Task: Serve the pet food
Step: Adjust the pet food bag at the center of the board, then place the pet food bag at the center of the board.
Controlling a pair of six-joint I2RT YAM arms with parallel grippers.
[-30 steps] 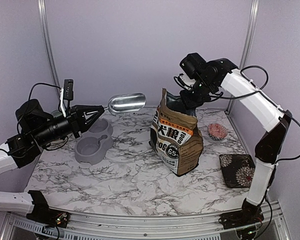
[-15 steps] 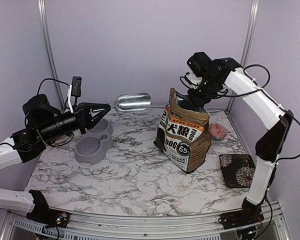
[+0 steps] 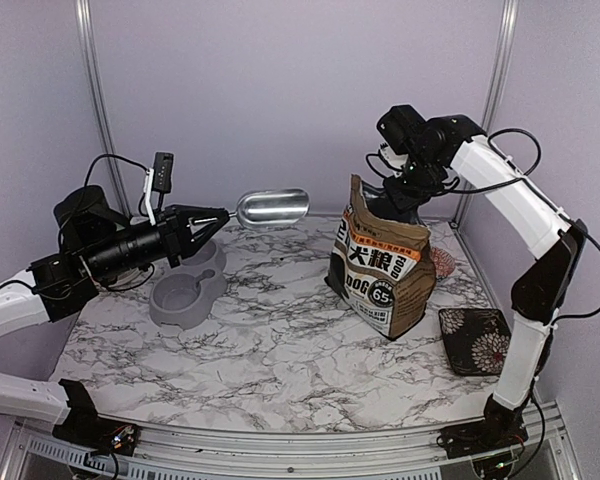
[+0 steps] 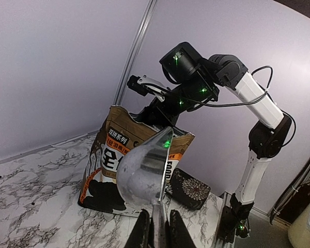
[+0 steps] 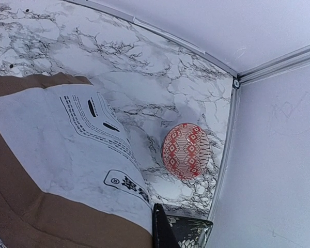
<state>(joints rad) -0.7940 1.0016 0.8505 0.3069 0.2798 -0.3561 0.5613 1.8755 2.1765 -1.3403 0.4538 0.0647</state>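
We cannot see the pet food itself in any view. We judge it lies inside the dog-food bag [image 3: 382,275], which stands leaning at about 3 o'clock on the marble counter [image 3: 280,350], its top opened. The right claw [image 3: 391,204] comes onto the bag's back lip from 12 o'clock. Its fingers are hidden behind the paper, but it looks clamped there, since the lip rises to meet it. We read that hold as steadying the bag and holding its mouth open. The left claw [image 3: 213,217] is closed tight on the thin handle of a metal scoop [image 3: 272,207], held level in the air with its bowl pointing toward the bag. From the left wrist view the scoop looks empty. Under the left arm, at 9 o'clock, sits the grey double pet bowl [image 3: 180,318], handy for tipping into, and we see no kibble in it. A red-patterned small bowl [image 5: 186,151] sits just behind the bag at 2 o'clock, and a dark floral plate [image 3: 475,340] lies at 4 o'clock. Next, we think, the scoop must dip into the bag
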